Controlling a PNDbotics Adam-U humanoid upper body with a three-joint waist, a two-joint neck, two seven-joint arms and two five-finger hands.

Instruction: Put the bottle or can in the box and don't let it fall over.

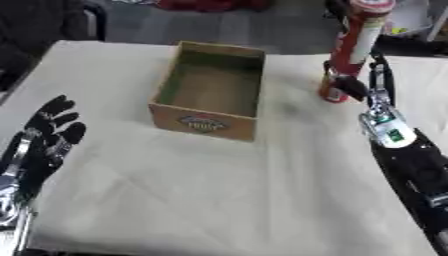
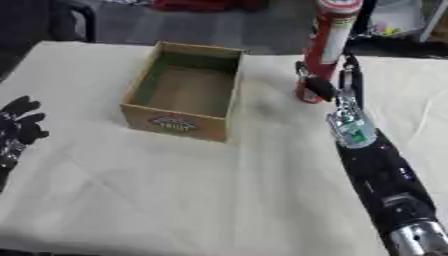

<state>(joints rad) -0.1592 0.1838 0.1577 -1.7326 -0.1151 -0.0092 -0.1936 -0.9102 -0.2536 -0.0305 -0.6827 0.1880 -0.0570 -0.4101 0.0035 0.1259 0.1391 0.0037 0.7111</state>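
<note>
Right robot hand (image 1: 350,86) clenched low around upright red can (image 1: 356,47) on bench (image 1: 219,190), right of open cardboard box (image 1: 210,92); left robot hand (image 1: 48,135) released, idle at lower left; best lifted vertically, carried over rim, lowered flat.

The can (image 1: 357,47) is red with a pale cream band down its side and a red top. The cardboard box (image 1: 208,92) is tan outside, with a dark oval label on its near wall and a greenish tint on its inner walls. A cream cloth covers the tabletop (image 1: 219,185). Both robot hands, left (image 1: 48,135) and right (image 1: 348,85), are black; the right wrist is silver with a small green mark.
</note>
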